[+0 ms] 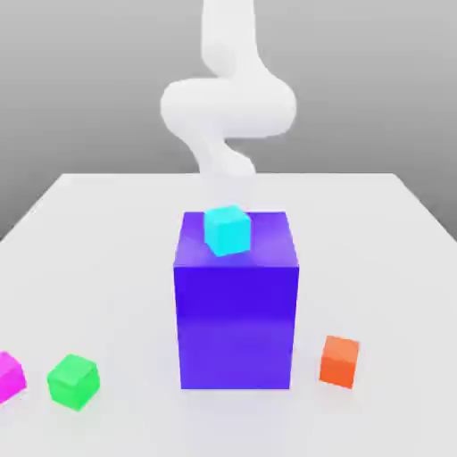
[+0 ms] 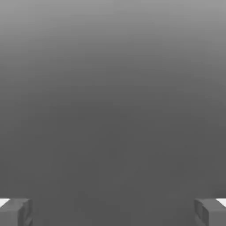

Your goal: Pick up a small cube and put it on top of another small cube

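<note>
Small cubes, four, exterior view's left to right: magenta cube (image 1: 9,378), green cube (image 1: 74,382), cyan cube (image 1: 228,230) atop one large blue block (image 1: 236,326), orange-red cube (image 1: 339,361). Arm (image 1: 228,107), one: base end beyond the block; the cyan cube lies nearest, camera-side, probably, depth being hard to judge. Gripper (image 2: 113,212), one: jaws wide apart, empty.

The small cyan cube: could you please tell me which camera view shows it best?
The exterior view: the small cyan cube sits there unobstructed on top of the large blue block. In the hand view I can make out none of it.
</note>
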### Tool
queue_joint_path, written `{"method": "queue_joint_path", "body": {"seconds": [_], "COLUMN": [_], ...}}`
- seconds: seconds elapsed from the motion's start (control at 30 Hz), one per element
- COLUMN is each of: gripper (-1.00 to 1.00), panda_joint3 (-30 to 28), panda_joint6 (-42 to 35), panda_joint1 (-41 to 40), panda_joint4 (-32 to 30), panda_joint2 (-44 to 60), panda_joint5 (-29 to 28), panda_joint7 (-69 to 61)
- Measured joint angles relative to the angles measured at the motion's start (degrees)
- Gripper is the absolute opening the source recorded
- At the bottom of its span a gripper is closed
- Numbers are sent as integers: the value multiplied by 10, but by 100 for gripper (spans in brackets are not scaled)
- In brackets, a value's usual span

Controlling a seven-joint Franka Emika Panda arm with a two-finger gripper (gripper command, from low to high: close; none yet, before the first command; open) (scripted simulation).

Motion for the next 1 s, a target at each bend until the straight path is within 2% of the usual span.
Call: {"method": "queue_joint_path", "body": {"seconds": [0.53,0.73,1.0], "gripper": [0,0,0], "panda_joint3": [-165,-186,-203], "panda_joint6": [101,139,201], "panda_joint1": [-36,-96,-161], "panda_joint4": [-16,-22,-26], "panda_joint2": [335,460,619], "panda_joint5": [109,153,183], "panda_joint7": [-102,-143,-176]}}
